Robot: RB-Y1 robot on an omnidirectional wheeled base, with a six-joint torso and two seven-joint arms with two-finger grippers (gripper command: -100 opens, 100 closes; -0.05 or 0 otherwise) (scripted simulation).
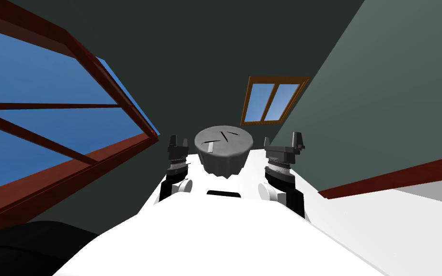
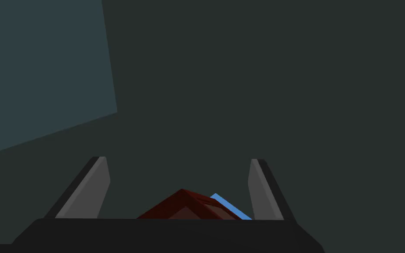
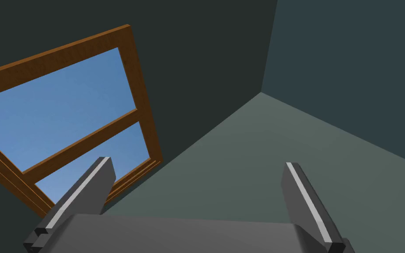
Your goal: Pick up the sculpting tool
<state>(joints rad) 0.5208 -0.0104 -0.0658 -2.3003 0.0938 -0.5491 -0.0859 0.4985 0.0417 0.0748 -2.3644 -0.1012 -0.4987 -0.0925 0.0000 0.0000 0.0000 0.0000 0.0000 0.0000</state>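
A round grey stand [image 1: 225, 165] with a ribbed side rises straight ahead, between my two hands. A short light grey bar [image 1: 210, 146] lies on its flat top. Beside it lie three thin dark sticks [image 1: 225, 136], apart and at different angles. I cannot tell which of these is the sculpting tool. My left gripper [image 1: 178, 143] [image 2: 177, 186] is raised to the left of the stand, open and empty. My right gripper [image 1: 284, 141] [image 3: 197, 193] is held up to the stand's right, also open with nothing between its fingers.
A large red-framed window [image 1: 71, 110] runs along the left wall. A small brown-framed window [image 1: 270, 100] is on the far wall. A white surface [image 1: 397, 215] with a red-brown strip [image 1: 392, 177] above it spreads to the right. A black area [image 1: 18, 249] lies at the lower left.
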